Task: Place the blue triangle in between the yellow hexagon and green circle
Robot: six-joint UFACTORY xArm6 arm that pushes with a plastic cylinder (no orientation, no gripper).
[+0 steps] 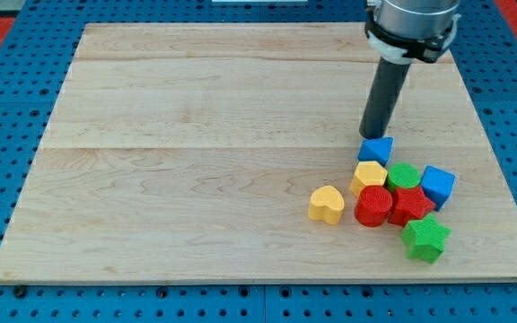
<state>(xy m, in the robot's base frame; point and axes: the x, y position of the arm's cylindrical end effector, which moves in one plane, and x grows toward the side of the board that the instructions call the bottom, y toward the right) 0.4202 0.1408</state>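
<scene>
Right now the rod's tip point(371, 135) sits touching the far side of the blue triangle point(377, 149); no jaws, nothing held. Yellow hexagon point(368, 176) and green circle point(403, 176) lie just nearer, their gap slightly right.

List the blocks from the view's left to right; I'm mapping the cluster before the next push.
Yellow heart → yellow hexagon → green circle → green star → blue cube. Blue triangle and both red blocks overlap others in the order.

Blue triangle point(377, 149) touching yellow hexagon point(369, 175)
</scene>
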